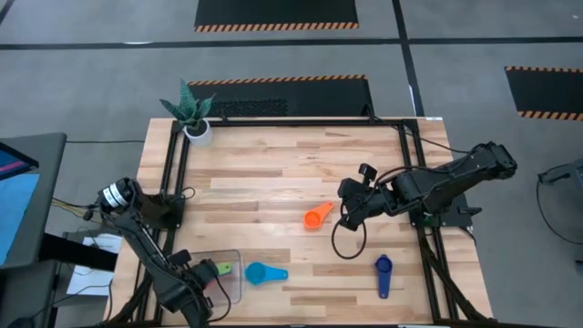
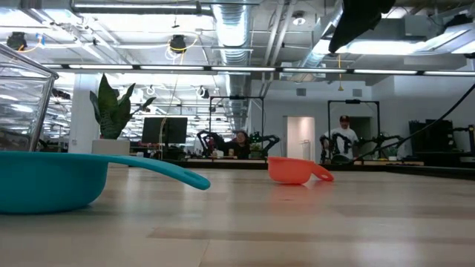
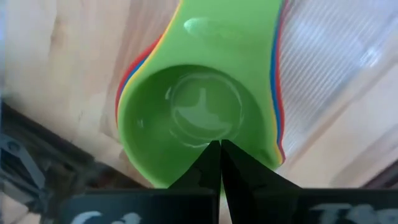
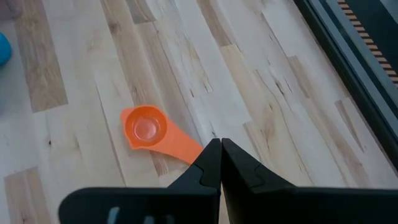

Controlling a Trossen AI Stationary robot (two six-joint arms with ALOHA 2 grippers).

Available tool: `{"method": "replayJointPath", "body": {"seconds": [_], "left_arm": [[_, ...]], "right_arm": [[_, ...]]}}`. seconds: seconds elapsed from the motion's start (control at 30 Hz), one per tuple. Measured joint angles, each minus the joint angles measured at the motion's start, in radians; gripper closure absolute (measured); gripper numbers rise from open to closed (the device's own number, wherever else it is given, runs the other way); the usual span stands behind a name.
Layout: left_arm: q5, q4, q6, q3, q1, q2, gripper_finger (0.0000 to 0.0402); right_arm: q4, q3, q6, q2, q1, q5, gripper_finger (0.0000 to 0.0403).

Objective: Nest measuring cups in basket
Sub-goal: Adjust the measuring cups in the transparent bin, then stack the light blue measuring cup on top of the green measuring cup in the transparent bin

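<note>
Table (image 1: 273,182) of pale wood planks, viewed from above; contents listed left to right.

Plant (image 1: 189,107) in a white pot (image 1: 198,131): far left corner, well apart from everything else.

Left gripper (image 1: 202,293): near left corner, over the basket. Fingers (image 3: 210,163) pressed together, nothing between them; their tips sit at the rim of the green cup.

Basket (image 1: 230,260): clear shallow tray at the near left edge, partly covered by the left arm.

Green cup (image 3: 198,118): in the basket, uppermost of a nested stack. Red, blue and yellow rims (image 3: 124,81) show just outside its edge. Its handle (image 1: 223,269) points right.

Light blue cup (image 1: 256,272): on the bare wood just right of the basket, upright, handle pointing right. Outside the basket.

Orange cup (image 1: 314,219): near the table's middle, upright, handle pointing right and far, towards the right gripper. Outside the basket.

Right gripper (image 1: 350,206): just right of the orange cup, above the wood. Fingers (image 4: 211,163) drawn together, empty; tips well above the orange handle, not touching it.

Dark blue cup (image 1: 383,266): near right area, bowl on the far side, handle pointing near. Outside the basket.

People (image 2: 241,142): at desks in the room beyond the table, far off.
</note>
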Motion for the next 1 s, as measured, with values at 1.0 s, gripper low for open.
{"method": "replayJointPath", "body": {"seconds": [1.0], "left_arm": [[-0.982,-0.358,0.126,0.513,0.14,-0.015,0.0401]], "right_arm": [[0.016,0.0,0.0,0.0,-0.003,0.003,0.0376]]}}
